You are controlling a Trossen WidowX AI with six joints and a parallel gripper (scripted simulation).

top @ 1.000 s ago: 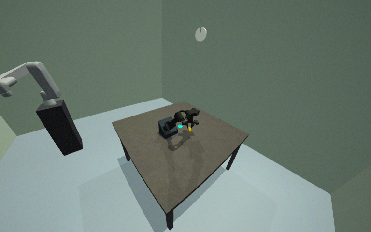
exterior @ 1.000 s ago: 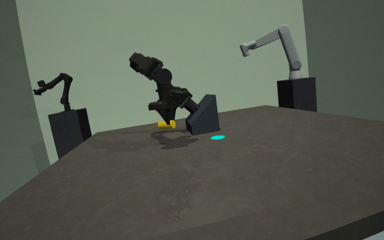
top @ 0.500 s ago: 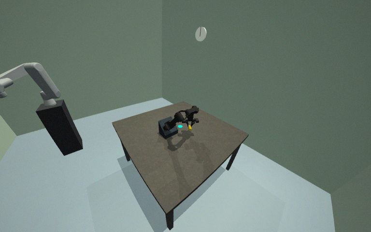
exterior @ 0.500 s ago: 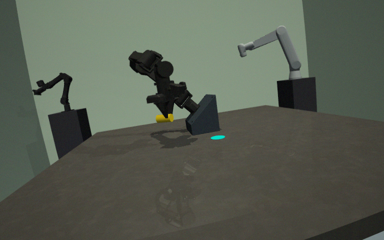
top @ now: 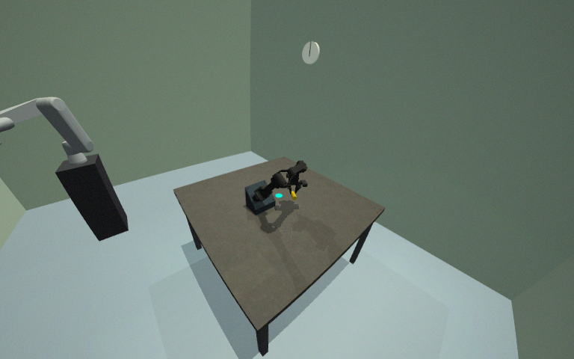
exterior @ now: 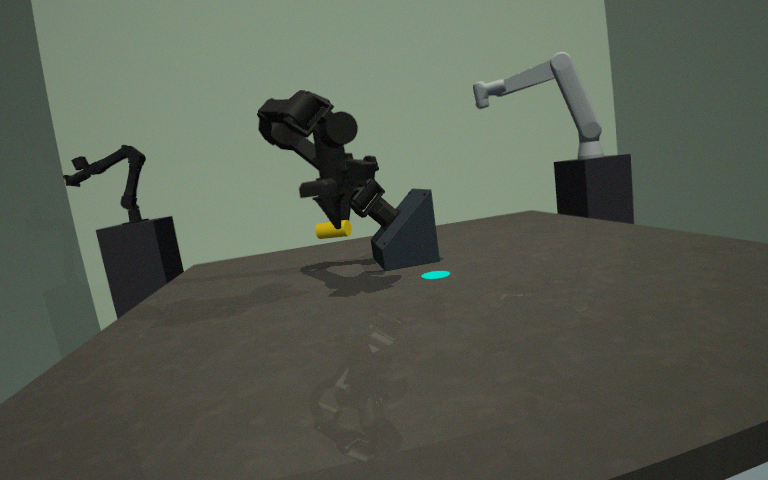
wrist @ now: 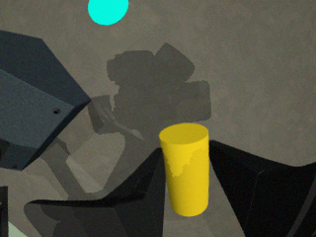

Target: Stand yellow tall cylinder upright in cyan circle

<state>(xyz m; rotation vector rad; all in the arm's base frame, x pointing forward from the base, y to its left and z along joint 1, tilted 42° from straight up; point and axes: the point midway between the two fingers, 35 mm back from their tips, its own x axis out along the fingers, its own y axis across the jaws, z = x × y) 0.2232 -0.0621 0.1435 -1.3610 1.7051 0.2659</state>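
The yellow tall cylinder [top: 294,195] [exterior: 330,229] [wrist: 188,173] is held in the air above the table, lying nearly level in the exterior view. My gripper [exterior: 339,225] [wrist: 185,150] is shut on it, with one finger on each side of it in the wrist view. The cyan circle [top: 279,195] [exterior: 435,275] [wrist: 108,8] lies flat on the table with nothing on it. It is to the right of the held cylinder in the exterior view and at the top edge in the wrist view.
The dark blue wedge-shaped arm base [top: 265,204] [exterior: 408,237] [wrist: 35,99] stands on the table [top: 262,253] [exterior: 509,367] close to the circle. The arm's shadow falls under the gripper. A grey arm [top: 67,123] [exterior: 574,96] and another black arm [exterior: 133,175] stand on pedestals away from the table.
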